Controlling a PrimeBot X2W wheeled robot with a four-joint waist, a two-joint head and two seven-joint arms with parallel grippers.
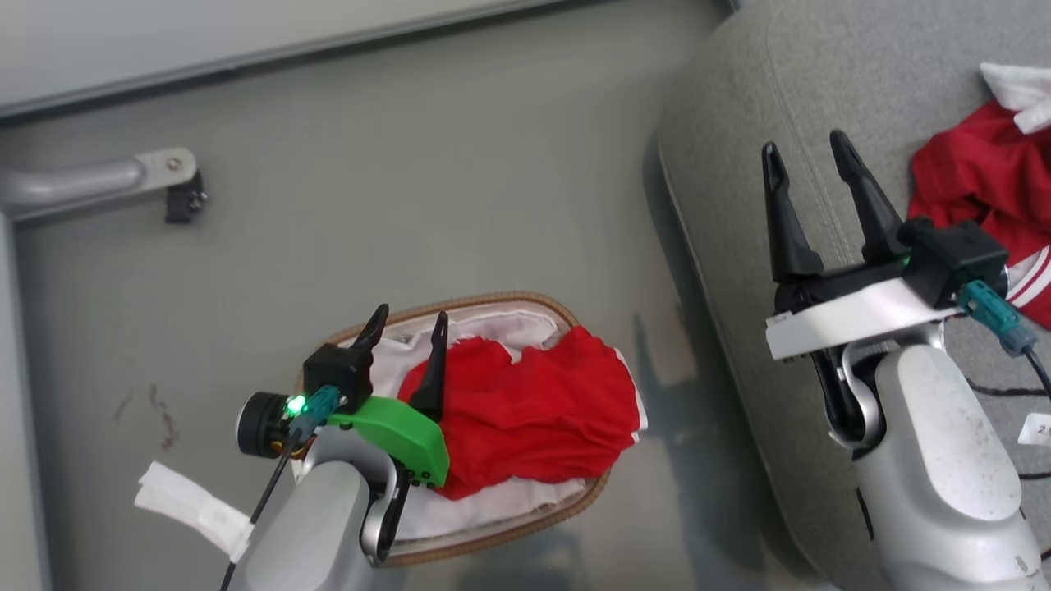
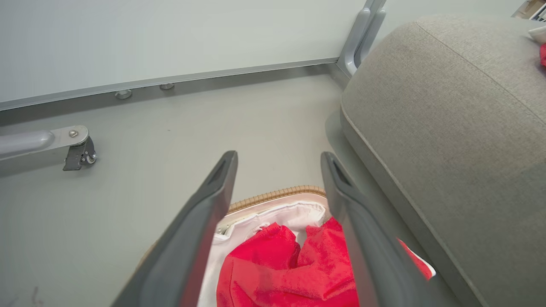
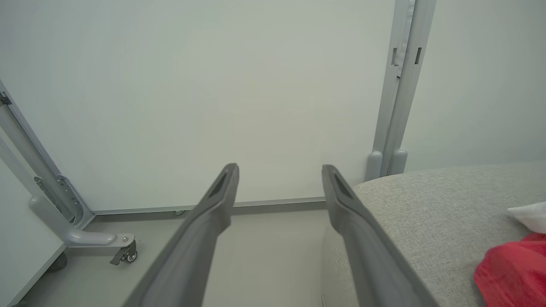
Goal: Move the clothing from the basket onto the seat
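The basket [image 1: 484, 297] holds red clothing [image 1: 534, 410] on a liner [image 1: 509, 328], a garment [image 1: 969, 180] lies on the seat [image 1: 739, 164], and the left gripper [image 1: 412, 312] and right gripper [image 1: 803, 141] gape empty.

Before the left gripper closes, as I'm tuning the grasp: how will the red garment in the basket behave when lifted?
Probably floppy: the red garment lies crumpled in folds, so it should drape. Likely light, being thin cloth. It may drag the liner beneath or catch the basket rim.

Basket [image 1: 501, 300] left of the seat [image 1: 739, 123], clothing [image 1: 534, 410] heaped inside it (over a liner cloth [image 1: 497, 322]), left gripper [image 1: 410, 313] above its left end, right gripper [image 1: 803, 143] over the seat's edge, another garment [image 1: 969, 180] farther right.
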